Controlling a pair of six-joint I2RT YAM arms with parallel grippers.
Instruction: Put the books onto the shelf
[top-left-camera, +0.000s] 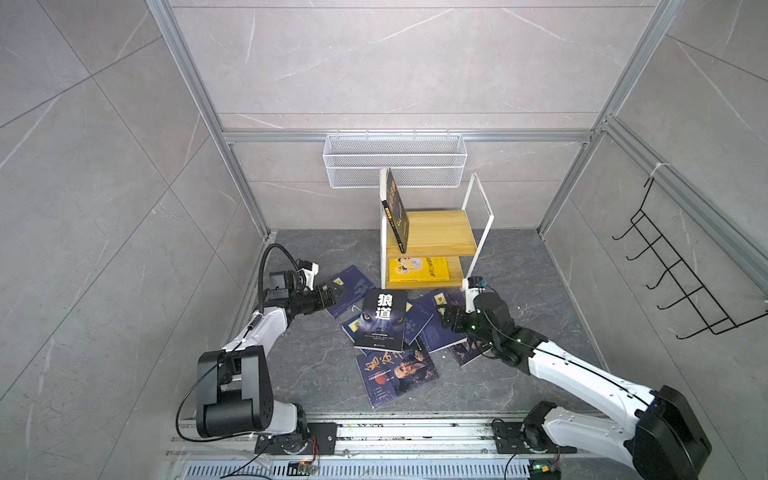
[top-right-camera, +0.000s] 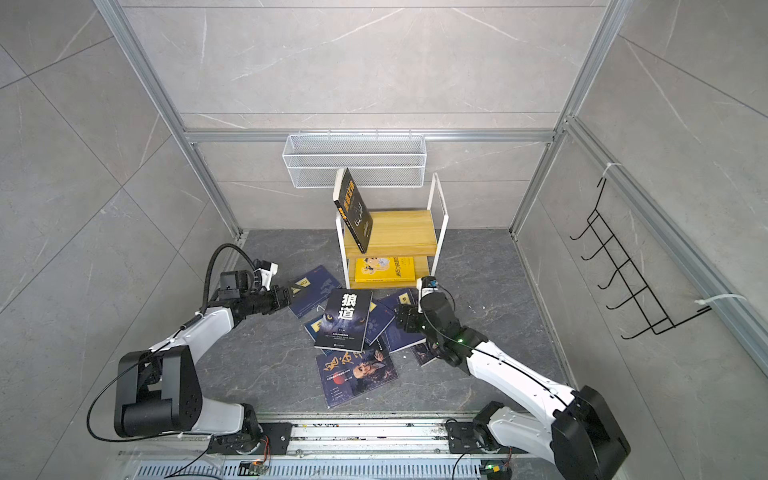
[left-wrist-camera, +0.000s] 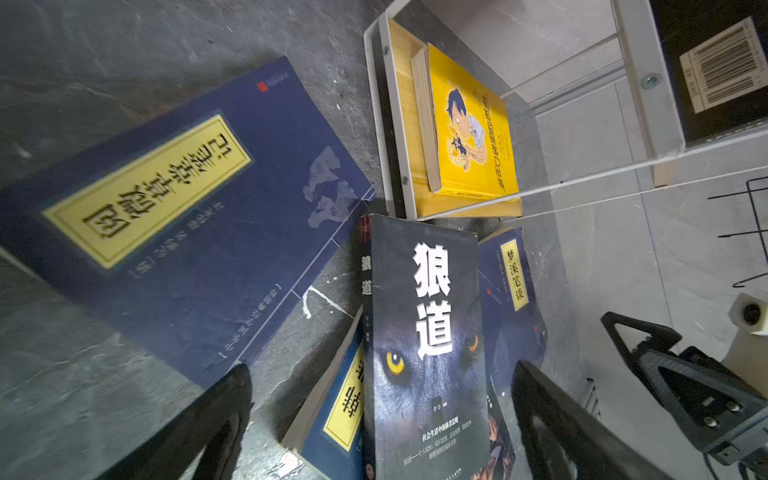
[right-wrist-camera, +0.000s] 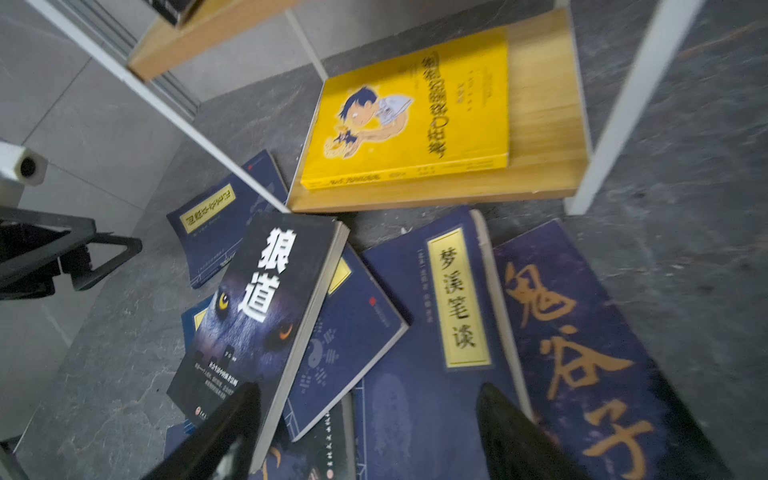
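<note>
Far centre: shelf (top-left-camera: 440, 230) stands on the dark stone floor (top-left-camera: 316, 374), close to the back wall.

Top tier: one black gold-title book (top-left-camera: 397, 212), on edge, leaning against the white frame on the left side.

Lower tier: yellow book (top-left-camera: 419, 269), flat, cover up.

The other books lie in a loose pile on the floor, just near of the shelf.
- The wolf book (top-left-camera: 380, 320), black with white characters, is on top and overlaps navy covers beneath. Its far edge is close to the lower board.
- The left navy book (top-left-camera: 357, 286), with a yellow label, lies flat at the left of the pile.
- The labelled navy book (right-wrist-camera: 457, 299) is right of the wolf book.
- A calligraphy book (right-wrist-camera: 582, 353) lies beside it, further right, partly under the right arm.
- The portrait book (top-left-camera: 397, 372), with orange script, is nearest and flat, its far edge tucked under the pile.

Left gripper (top-left-camera: 334, 291): well above the left part of the left navy book. Jaws are spread wide with nothing between them. It does not touch the cover.

Right gripper (top-left-camera: 445, 313): well above the labelled navy book, pointing left toward the wolf book. Jaws are apart and hold nothing.
</note>
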